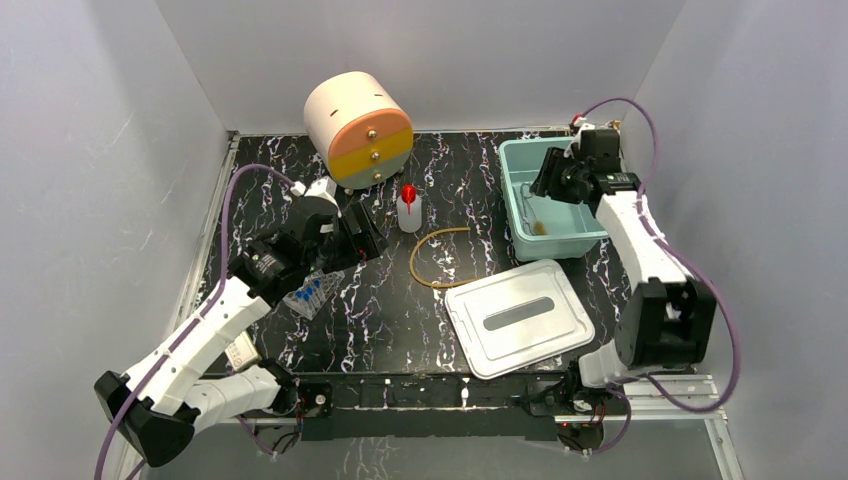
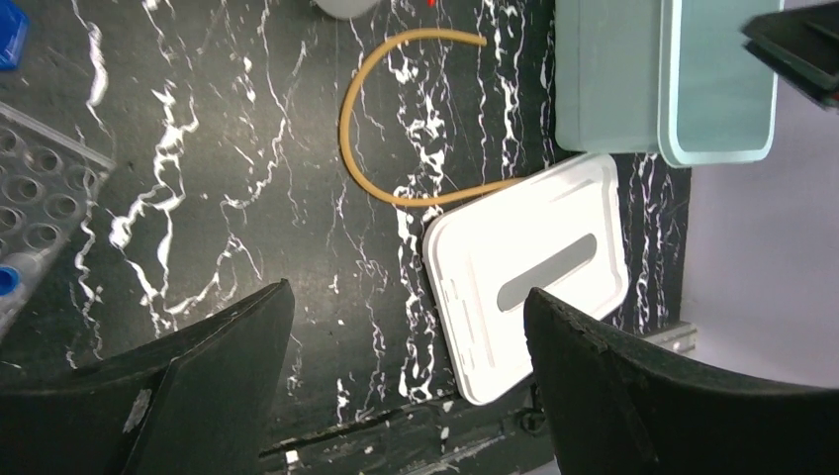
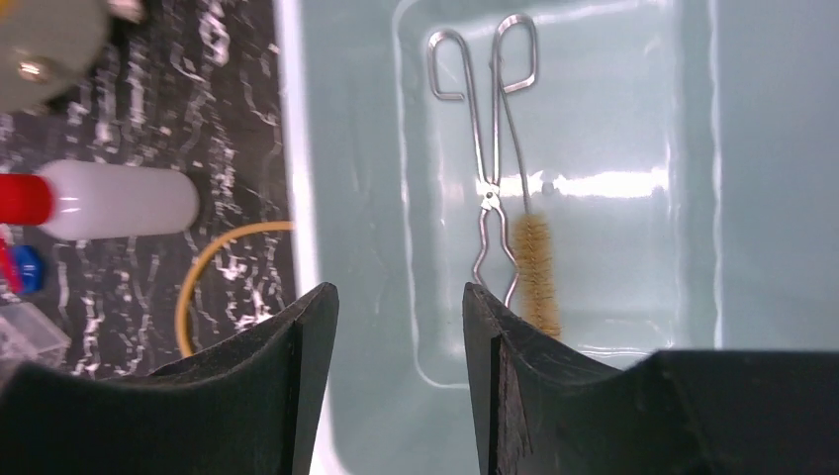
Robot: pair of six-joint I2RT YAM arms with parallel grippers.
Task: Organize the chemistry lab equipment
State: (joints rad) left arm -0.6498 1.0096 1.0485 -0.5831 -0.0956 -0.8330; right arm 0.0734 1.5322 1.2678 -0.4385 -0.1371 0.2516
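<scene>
Metal forceps [image 3: 485, 148] and a brown-bristled tube brush [image 3: 535, 272] lie side by side on the floor of the teal bin [image 3: 613, 119]. My right gripper [image 3: 401, 297] hangs over that bin [image 1: 510, 200], open and holding nothing. The tan tubing loop [image 1: 432, 258] lies on the black mat mid-table, with the white squeeze bottle [image 1: 408, 210] standing behind it. My left gripper [image 1: 350, 235] is open and empty above the mat, just right of the clear tube rack [image 1: 310, 295], which holds blue-capped test tubes. The rack's corner [image 2: 40, 198] shows in the left wrist view.
The bin's white lid [image 1: 520, 315] lies flat near the front edge, touching the tubing's end [image 2: 495, 186]. A cream-orange-yellow drum drawer unit [image 1: 358, 128] stands at the back. Grey walls close in the mat on three sides.
</scene>
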